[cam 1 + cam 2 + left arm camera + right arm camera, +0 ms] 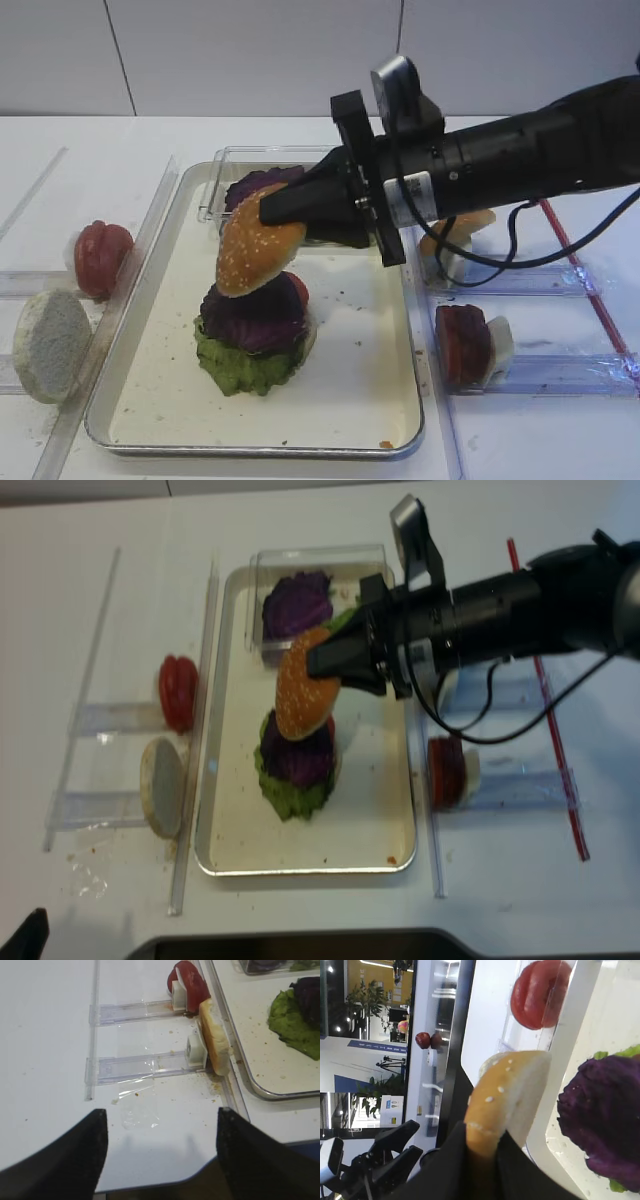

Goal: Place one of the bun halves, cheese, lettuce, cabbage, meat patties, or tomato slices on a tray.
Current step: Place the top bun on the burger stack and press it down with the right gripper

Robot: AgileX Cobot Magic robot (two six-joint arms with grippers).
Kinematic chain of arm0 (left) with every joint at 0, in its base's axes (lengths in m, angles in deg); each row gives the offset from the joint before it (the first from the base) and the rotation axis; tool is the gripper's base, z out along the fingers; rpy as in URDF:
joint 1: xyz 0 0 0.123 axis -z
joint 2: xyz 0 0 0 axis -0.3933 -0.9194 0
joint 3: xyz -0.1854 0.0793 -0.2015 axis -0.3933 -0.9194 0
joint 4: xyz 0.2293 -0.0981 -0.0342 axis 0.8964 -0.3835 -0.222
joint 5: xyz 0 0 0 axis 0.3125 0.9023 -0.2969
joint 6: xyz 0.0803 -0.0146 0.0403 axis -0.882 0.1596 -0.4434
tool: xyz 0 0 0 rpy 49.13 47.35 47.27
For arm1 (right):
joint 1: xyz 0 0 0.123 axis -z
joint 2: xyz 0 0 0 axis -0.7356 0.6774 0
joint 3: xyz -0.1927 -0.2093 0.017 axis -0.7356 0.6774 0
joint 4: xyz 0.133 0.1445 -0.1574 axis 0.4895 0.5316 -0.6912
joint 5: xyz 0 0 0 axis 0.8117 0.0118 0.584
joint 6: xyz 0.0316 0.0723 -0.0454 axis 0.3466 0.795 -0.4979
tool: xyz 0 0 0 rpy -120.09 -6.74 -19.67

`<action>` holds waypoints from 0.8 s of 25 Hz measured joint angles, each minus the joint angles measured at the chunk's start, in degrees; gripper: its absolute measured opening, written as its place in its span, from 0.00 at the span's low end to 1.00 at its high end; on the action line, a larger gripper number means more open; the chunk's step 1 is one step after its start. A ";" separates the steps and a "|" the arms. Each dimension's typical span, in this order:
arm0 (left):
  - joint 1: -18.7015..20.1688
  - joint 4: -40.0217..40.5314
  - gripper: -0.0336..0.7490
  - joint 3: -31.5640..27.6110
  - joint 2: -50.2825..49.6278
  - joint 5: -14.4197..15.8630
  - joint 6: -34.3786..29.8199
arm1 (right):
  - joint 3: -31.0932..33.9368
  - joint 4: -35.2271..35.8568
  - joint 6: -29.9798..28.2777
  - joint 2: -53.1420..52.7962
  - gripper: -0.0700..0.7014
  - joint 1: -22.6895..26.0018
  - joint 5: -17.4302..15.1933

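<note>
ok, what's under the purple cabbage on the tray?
Green lettuce shows beneath the cabbage, resting on the tray. Anything between or below those leaves is covered.

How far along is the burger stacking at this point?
Done: lettuce and purple cabbage are stacked on the tray, with something red just under the bun. In hand: the right gripper is shut on the sesame bun top, tilted over the stack. Left: set it down and release. The left gripper is open and empty, off the tray.
</note>
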State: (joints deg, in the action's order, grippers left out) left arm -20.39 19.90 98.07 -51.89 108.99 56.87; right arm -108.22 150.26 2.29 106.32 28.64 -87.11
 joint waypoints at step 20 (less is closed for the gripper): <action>0.00 0.00 0.59 0.00 0.00 0.00 0.00 | -2.38 2.02 -3.16 7.69 0.26 -1.96 0.19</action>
State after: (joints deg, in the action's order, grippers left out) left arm -20.39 19.90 98.07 -51.89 108.99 56.87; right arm -110.60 152.28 -0.87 114.01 26.68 -86.93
